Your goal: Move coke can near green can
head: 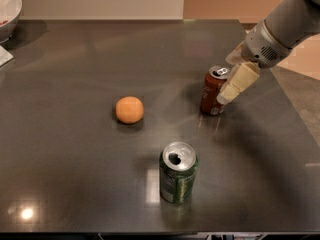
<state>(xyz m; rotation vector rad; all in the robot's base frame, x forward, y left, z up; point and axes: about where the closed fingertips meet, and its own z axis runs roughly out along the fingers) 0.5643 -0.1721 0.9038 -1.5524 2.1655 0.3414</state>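
Hardly started. Has the gripper right beside the coke can; cannot tell if open or squeezing. Needs to grab it and carry it near the green can.

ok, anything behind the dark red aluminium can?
Bare grey tabletop behind the dark red aluminium can. The gripper overlaps its right side, hiding that edge and the surface just beyond it.

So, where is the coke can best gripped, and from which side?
Probably grip the coke can around the middle of its side wall, coming from the right in the view, where the gripper hangs close beside it. The can stands upright, so its round wall offers two opposite sides, and the orange and the green can stand well apart from it.
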